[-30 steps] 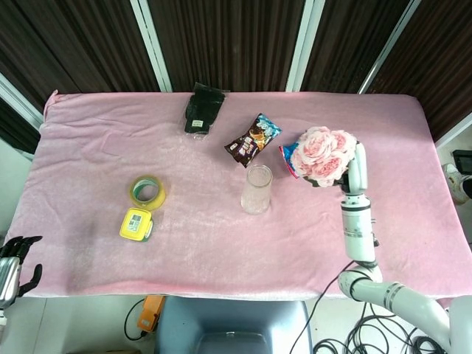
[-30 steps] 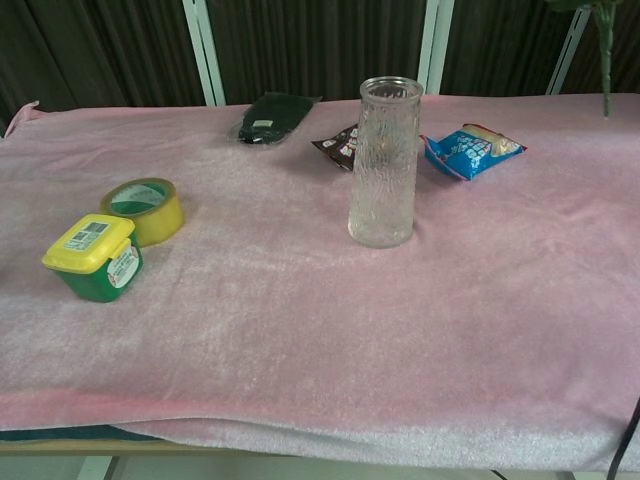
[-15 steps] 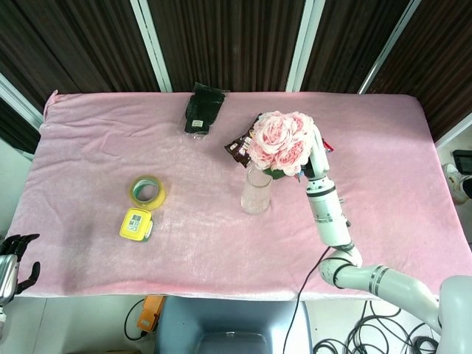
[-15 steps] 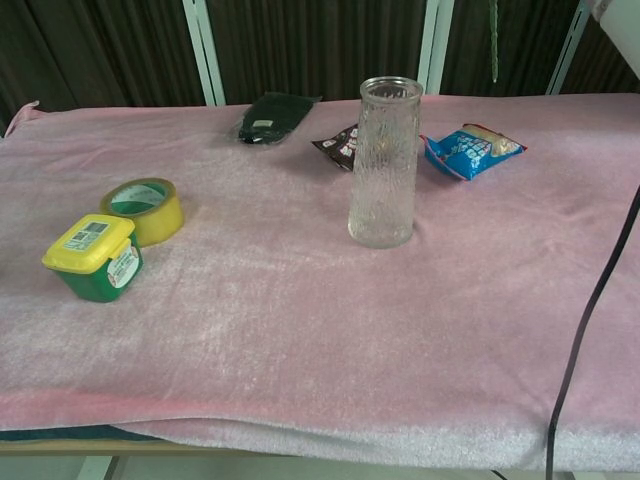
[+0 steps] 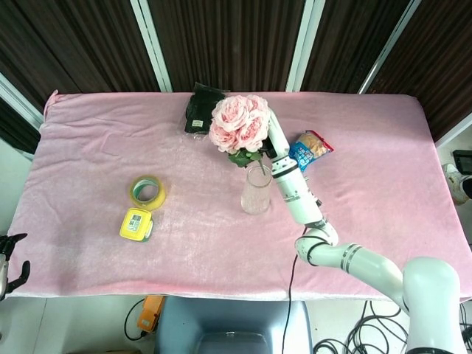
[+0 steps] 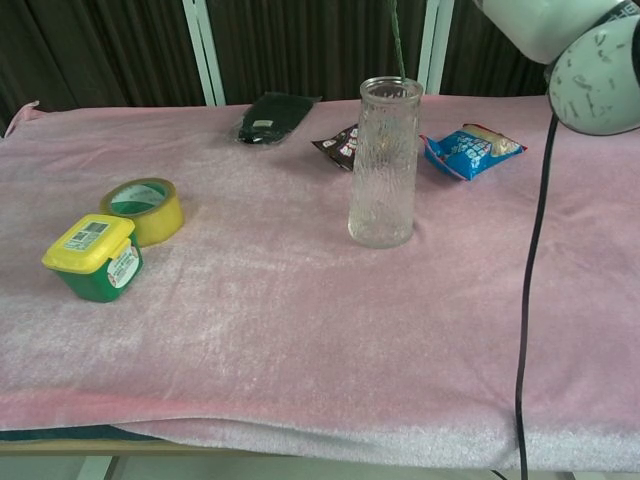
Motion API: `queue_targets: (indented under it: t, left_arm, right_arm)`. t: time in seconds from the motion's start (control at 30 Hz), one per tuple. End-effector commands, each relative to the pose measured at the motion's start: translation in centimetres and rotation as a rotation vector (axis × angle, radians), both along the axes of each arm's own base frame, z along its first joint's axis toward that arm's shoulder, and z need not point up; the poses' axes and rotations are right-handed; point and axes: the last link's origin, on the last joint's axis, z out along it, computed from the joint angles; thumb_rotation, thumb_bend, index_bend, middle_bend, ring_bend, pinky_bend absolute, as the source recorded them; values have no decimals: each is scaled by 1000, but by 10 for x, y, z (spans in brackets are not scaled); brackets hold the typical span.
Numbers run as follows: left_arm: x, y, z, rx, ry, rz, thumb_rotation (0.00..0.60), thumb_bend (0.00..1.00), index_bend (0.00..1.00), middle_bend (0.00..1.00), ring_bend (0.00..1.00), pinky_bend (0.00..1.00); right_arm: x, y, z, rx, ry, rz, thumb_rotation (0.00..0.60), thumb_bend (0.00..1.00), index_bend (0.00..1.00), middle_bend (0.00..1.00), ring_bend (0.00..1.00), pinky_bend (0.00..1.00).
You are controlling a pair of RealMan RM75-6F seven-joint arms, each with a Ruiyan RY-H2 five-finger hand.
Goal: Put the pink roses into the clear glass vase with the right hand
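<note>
The bunch of pink roses (image 5: 240, 122) is held high over the table by my right hand (image 5: 270, 141), which is just right of the blooms. The clear glass vase (image 5: 256, 190) stands upright and empty mid-table, just below and right of the blooms in the head view. In the chest view the green stem (image 6: 397, 38) hangs straight above the vase (image 6: 385, 165) mouth, its tip just over the rim. My right forearm (image 6: 570, 45) crosses the top right corner there. My left hand (image 5: 9, 262) hangs off the table's near left corner, fingers apart, holding nothing.
A yellow tape roll (image 5: 147, 192) and a yellow-lidded green tub (image 5: 136, 223) sit left of the vase. A black packet (image 5: 200, 110), a brown snack bag (image 6: 336, 145) and a blue snack bag (image 5: 310, 150) lie behind it. A black cable (image 6: 530, 300) hangs at the right.
My right arm swung the roses leftward, from right of the vase to above it; the stem now hangs over the vase mouth. The left hand moved slightly left.
</note>
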Motion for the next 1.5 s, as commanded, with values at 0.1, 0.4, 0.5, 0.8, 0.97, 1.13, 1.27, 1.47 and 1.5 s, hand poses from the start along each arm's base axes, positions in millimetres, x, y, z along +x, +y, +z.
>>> queue_targets:
  t: [0.1, 0.4, 0.5, 0.8, 0.97, 1.13, 1.27, 1.47, 1.5]
  left_arm:
    - [-4, 2, 2, 7, -3, 15, 600, 462, 231, 250, 153, 251]
    - [-9, 2, 5, 19, -4, 31, 600, 465, 231, 250, 153, 251]
    - [-10, 2, 5, 21, -6, 31, 600, 466, 231, 250, 153, 251]
    - [-8, 1, 6, 24, -7, 23, 600, 465, 231, 251, 153, 251]
    - [-7, 2, 5, 17, -7, 18, 600, 465, 231, 250, 153, 251]
    - [-4, 4, 2, 7, -8, 11, 600, 465, 231, 250, 157, 251]
    - [-3, 5, -1, -5, -9, 5, 600, 465, 232, 254, 163, 251]
    - [-1, 7, -4, -17, -15, 1, 600, 466, 232, 254, 163, 251]
    - [-1, 7, -5, -18, -15, 0, 600, 466, 232, 255, 163, 251]
  right_arm:
    - [8, -8, -22, 57, -9, 7, 600, 434, 828, 751, 788, 1000]
    - [1, -12, -43, 105, -5, -4, 600, 433, 828, 751, 789, 1000]
    - [-6, -10, -49, 112, 10, -6, 600, 433, 828, 751, 789, 1000]
    - [-43, -2, -64, 131, 105, -30, 600, 432, 633, 653, 600, 886]
    - [-67, 3, -67, 130, 156, -44, 600, 429, 403, 416, 288, 659]
    - [-87, 8, -67, 126, 203, -48, 600, 374, 182, 195, 45, 329]
    - [-97, 9, -65, 122, 211, -58, 600, 317, 59, 78, 0, 212]
    - [-107, 17, -56, 103, 216, -43, 600, 225, 21, 38, 0, 158]
    - [-109, 20, -54, 94, 219, -37, 600, 203, 21, 37, 0, 153]
